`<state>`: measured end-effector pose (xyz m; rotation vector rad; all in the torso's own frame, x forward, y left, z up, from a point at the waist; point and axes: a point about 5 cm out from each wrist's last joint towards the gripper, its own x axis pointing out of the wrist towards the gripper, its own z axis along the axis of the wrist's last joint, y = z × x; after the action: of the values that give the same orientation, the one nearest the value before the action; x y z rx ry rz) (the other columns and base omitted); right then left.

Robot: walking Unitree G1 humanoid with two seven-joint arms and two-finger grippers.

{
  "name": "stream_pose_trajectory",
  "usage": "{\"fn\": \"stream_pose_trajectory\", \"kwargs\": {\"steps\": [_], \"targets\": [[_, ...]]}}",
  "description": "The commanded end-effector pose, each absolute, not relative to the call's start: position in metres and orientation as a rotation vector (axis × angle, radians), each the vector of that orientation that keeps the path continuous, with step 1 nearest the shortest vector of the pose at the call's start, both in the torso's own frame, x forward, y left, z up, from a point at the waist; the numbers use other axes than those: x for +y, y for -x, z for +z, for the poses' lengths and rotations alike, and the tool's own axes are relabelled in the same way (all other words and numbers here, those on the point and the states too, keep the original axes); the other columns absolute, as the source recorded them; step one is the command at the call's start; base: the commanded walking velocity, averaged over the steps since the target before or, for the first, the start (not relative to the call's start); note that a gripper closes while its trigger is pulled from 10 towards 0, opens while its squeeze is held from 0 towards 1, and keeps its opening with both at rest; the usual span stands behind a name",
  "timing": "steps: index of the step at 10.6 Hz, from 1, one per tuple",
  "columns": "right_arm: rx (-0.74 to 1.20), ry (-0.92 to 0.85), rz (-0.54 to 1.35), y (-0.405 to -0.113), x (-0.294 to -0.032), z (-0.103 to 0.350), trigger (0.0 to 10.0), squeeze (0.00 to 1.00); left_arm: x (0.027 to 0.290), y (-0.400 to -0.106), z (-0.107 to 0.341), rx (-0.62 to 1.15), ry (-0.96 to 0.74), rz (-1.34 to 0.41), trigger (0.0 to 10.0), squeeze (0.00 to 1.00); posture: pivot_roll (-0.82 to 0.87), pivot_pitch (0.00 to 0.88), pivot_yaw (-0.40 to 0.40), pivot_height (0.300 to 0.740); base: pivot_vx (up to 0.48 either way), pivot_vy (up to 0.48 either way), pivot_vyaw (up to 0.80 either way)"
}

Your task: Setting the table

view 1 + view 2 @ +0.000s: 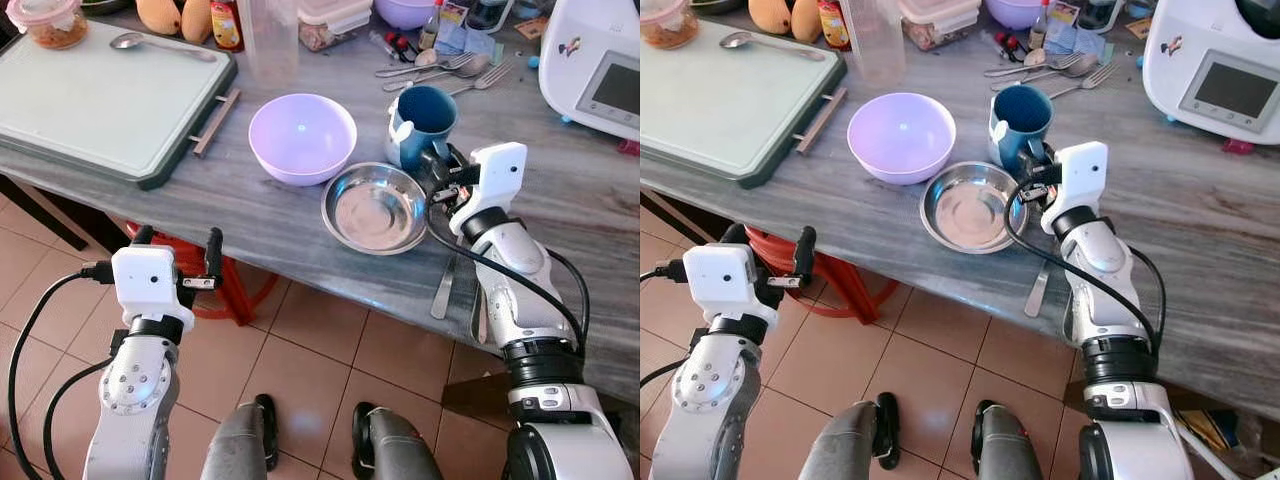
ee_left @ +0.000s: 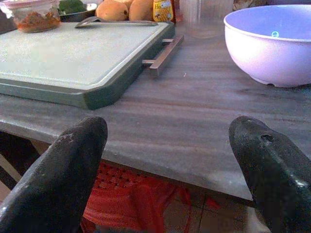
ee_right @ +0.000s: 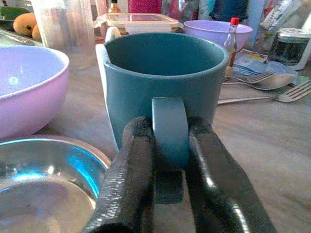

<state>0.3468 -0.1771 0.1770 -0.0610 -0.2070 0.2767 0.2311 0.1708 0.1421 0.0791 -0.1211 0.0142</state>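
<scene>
**Right gripper clamps the mug handle**

The right gripper (image 3: 170,160) is closed on the handle of the blue mug (image 1: 424,122), one black finger on each side. The mug stands upright on the grey table (image 1: 560,190), near its front edge, just beside the steel bowl (image 1: 375,208) and the lilac bowl (image 1: 302,137). A knife (image 1: 444,285) lies at the front edge. The left gripper (image 1: 175,262) is held spread open just out past the front edge, off the green cutting board (image 1: 100,100) at the table's left end.
</scene>
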Motion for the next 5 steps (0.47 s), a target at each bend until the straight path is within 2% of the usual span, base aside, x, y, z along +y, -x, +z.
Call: {"fn": "stream_pose_trajectory", "kwargs": {"steps": [1, 5], "targets": [[-0.208, 0.054, 0.263, -0.3466, -0.1805, 0.1758, 10.0, 1.00, 0.1717, -0.2276, 0.1437, -0.118, -0.085, 0.008, 10.0, 0.00, 0.06, 0.283, 0.008, 0.740, 0.000, 0.000, 0.00], [-0.239, 0.093, 0.232, -0.3403, -0.1862, 0.1794, 10.0, 1.00, 0.1689, -0.2280, 0.1409, -0.106, -0.083, -0.007, 10.0, 0.00, 0.04, 0.270, 0.010, 0.740, 0.000, 0.000, 0.00]]}}
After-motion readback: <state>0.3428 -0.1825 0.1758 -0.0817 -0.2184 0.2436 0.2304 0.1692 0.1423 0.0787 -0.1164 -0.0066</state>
